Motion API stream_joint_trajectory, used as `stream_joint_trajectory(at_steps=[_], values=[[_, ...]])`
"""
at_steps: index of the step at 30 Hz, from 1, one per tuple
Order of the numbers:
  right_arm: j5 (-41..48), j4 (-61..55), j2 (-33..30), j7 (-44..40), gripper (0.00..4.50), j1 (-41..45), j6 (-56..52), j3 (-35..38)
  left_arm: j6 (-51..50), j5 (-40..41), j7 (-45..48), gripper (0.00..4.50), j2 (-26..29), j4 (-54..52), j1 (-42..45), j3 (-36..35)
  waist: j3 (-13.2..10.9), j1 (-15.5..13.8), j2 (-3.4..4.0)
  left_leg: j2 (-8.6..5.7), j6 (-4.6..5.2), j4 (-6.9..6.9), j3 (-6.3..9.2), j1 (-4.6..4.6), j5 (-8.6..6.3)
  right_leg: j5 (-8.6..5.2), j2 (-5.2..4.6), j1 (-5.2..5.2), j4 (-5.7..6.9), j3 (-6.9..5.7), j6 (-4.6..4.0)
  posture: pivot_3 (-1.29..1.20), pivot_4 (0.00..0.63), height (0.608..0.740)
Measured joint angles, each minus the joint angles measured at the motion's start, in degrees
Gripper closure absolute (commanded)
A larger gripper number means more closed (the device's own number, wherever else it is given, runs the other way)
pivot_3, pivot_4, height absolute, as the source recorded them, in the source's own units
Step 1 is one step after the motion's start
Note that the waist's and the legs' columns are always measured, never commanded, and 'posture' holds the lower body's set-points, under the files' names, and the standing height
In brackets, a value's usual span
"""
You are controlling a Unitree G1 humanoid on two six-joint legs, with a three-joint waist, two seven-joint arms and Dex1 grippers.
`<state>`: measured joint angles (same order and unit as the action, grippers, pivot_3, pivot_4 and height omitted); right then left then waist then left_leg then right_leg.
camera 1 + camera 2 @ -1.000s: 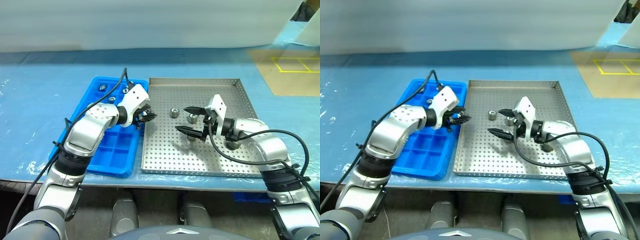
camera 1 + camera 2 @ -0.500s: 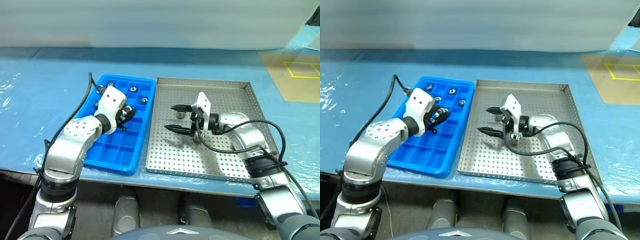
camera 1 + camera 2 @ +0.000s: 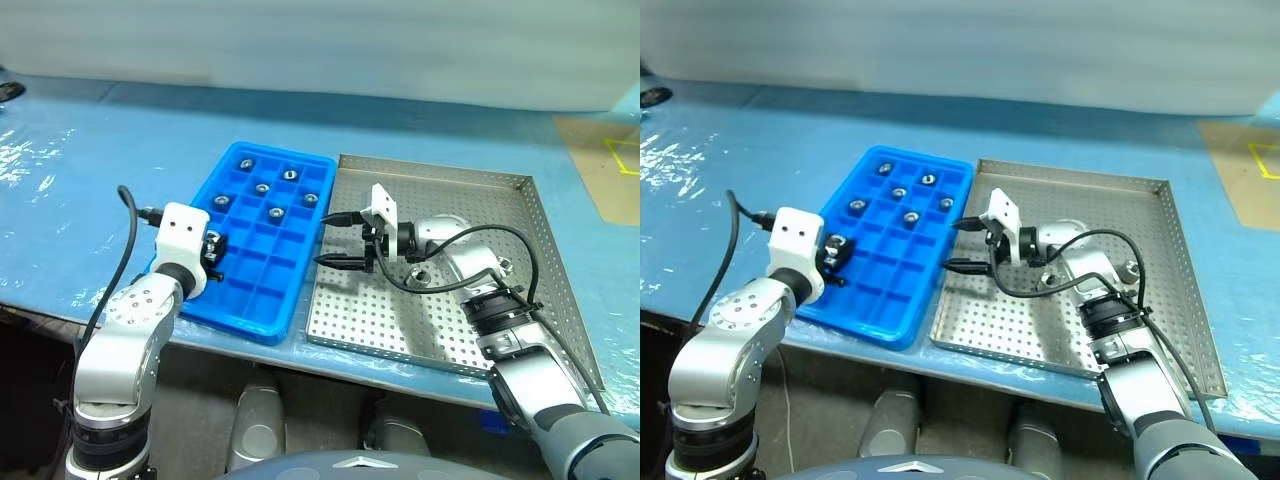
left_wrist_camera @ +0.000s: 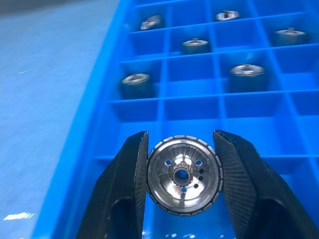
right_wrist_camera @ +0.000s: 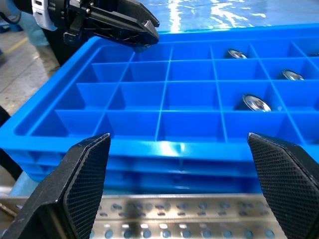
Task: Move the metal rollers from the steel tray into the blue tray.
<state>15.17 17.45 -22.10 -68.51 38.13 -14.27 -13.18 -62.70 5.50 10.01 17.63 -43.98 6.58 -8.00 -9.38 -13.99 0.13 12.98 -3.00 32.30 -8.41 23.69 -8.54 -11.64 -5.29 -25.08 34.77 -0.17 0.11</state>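
My left gripper (image 4: 182, 174) is closed on one metal roller (image 4: 183, 175). The two black fingers (image 4: 124, 194) press its round side from both sides, and its flat face with the small centre hole looks back at my wrist. So its short axis lies nearly level, along the line of my fingers, and not upright like the rollers that already sit in the blue tray (image 3: 233, 297).

What has changed: a second ago this hand was at the inner edge of the blue tray, next to the steel tray (image 3: 520, 300). Now it hangs over the outer near part of the blue tray, above empty compartments. I judge that the carrying is almost finished and that setting down comes next. The roller should probably be turned, so that its hole points up, before I let it go.

Six rollers (image 3: 275, 213) are in the far compartments, one in each.

My right gripper (image 3: 338, 240) has its fingers wide apart and holds nothing. It has come across the steel tray to the edge that touches the blue tray. At least two rollers (image 3: 419, 275) lie behind it on the perforated metal, so more trips remain.
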Motion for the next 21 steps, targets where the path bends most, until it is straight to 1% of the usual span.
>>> stream_joint_trajectory(at_steps=[4,10,15,21], values=[[-0.74,1.35,0.59,-0.92,0.00,0.59,0.51,-0.04,0.29,-0.47,-1.13,2.82,0.16,-0.35,-1.53,-1.21,0.00,-1.39,0.00,0.06,-0.02,-0.01,0.03,0.01,0.01,-0.01,0.06,-0.01,0.01,0.10,-0.01,0.55,0.150,0.740],[-1.37,1.90,1.46,-1.43,0.00,1.06,0.96,-0.04,1.11,-0.38,-1.07,2.82,1.55,0.23,-1.52,-1.71,0.00,-3.05,0.00,0.05,-0.03,-0.01,0.03,-0.01,0.01,-0.01,0.06,-0.01,0.01,0.17,-0.01,0.54,0.150,0.740],[-1.46,1.87,1.86,-1.31,0.00,1.03,1.07,-0.03,3.64,-0.38,-1.01,2.82,2.09,3.20,-0.40,-1.82,0.00,-4.05,0.00,0.05,-0.03,-0.01,0.03,-0.02,0.01,0.00,0.07,-0.01,0.03,0.23,-0.01,0.53,0.150,0.740],[-1.46,1.60,1.95,-0.97,0.00,0.35,0.75,0.02,9.29,-0.39,-0.50,2.82,2.22,9.31,-0.41,-1.72,0.00,-4.23,0.00,0.05,-0.04,-0.01,0.04,-0.02,0.01,0.00,0.07,0.00,0.03,0.23,0.00,0.51,0.150,0.740]])
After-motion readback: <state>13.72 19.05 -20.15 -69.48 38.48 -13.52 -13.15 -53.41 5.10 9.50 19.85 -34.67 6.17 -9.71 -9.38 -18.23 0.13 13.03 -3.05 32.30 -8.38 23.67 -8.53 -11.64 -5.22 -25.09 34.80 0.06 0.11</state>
